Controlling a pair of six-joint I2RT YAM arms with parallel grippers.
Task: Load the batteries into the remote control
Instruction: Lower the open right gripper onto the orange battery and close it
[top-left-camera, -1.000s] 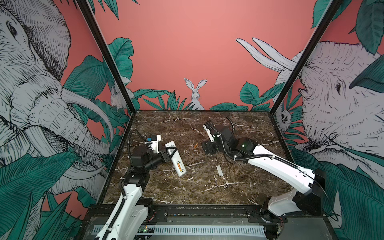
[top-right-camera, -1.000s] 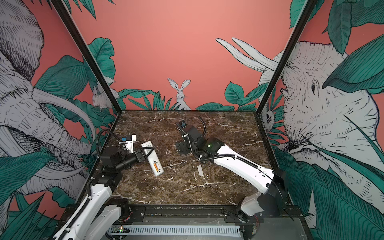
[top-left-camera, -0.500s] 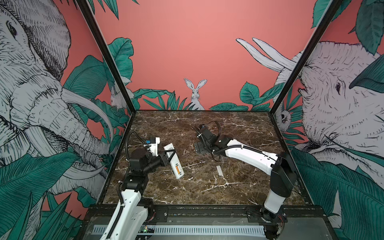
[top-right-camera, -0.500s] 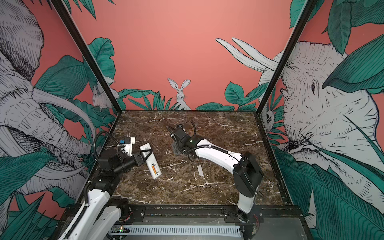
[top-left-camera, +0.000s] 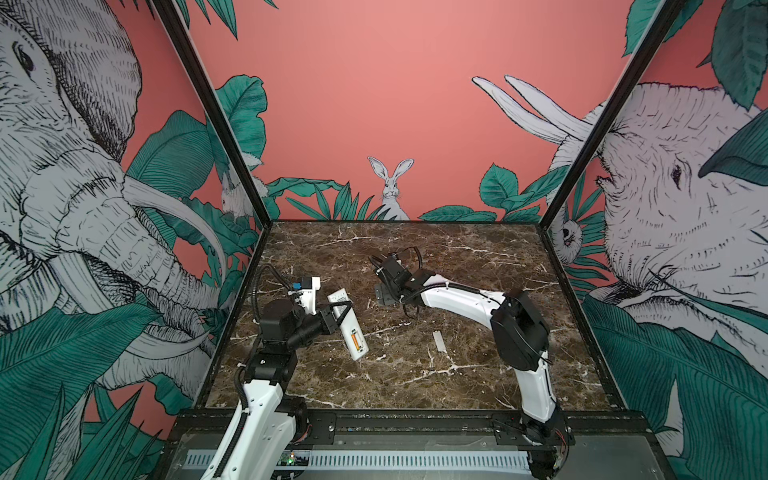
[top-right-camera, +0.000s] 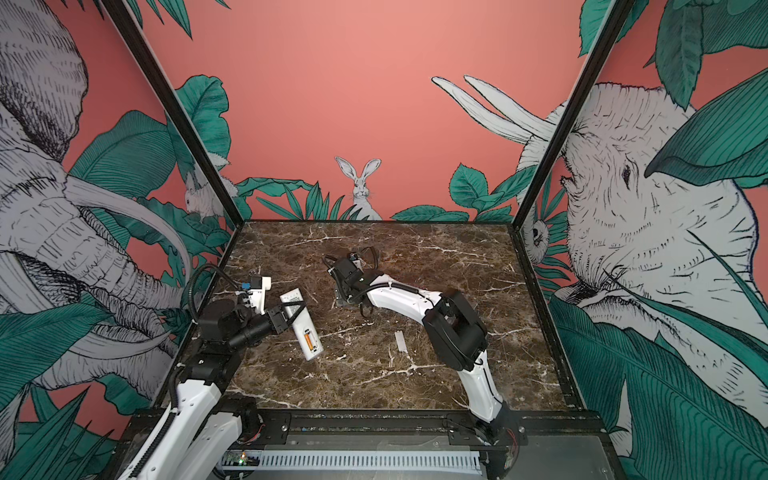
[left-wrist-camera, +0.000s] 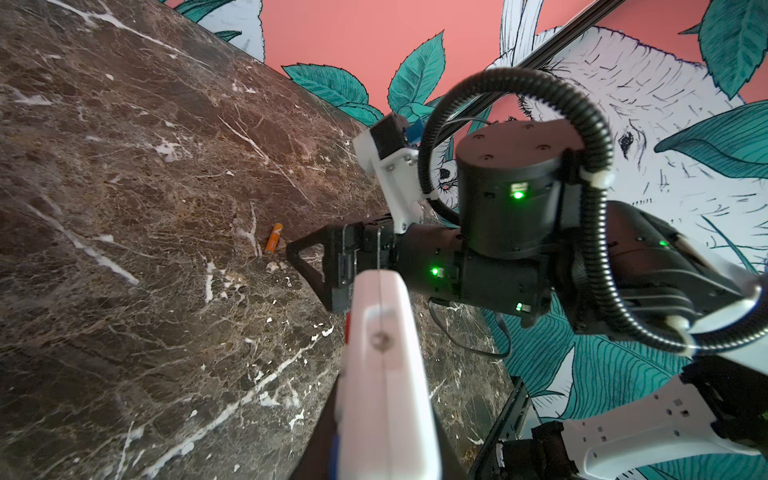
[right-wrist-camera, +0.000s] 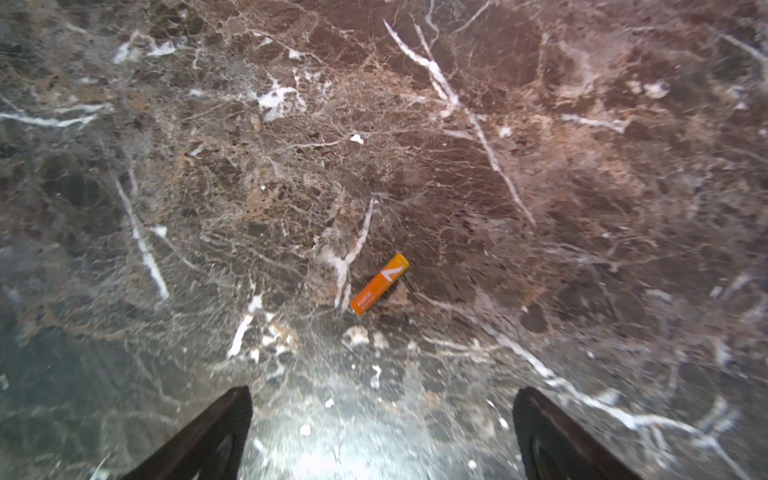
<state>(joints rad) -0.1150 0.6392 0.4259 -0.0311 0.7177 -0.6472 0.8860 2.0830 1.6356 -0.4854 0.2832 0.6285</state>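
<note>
Tabletop (top-left-camera: 395, 386) of dark veined stone carries, nearest its front edge, a small white strip (top-left-camera: 439, 341) lying flat by itself, well apart from everything else. A little farther in, on my left, my left end effector (top-left-camera: 340, 311) is clenched across the remote control (top-left-camera: 351, 332), holding it by its farther half. The remote control is tilted with its plain back facing up and its battery bay open toward the nearer end, where one orange battery (top-left-camera: 354, 338) sits lengthwise in the bay, as both top views show. Whether the nearer end rests on the stone I cannot tell. From my left wrist the remote control shows end-on, close and blurred. Farther in again, near the middle, my right end effector (top-left-camera: 383, 294) points down at the tabletop with its fingers (right-wrist-camera: 232, 419) spread wide and nothing between them. Beyond the fingertips, in my right wrist view, a second battery (right-wrist-camera: 379, 284) lies on its side on the stone, roughly centred between the two fingers and touching neither. My left wrist view shows that second battery just beside the tip of the right end effector. In both top views the right end effector hides it.
</note>
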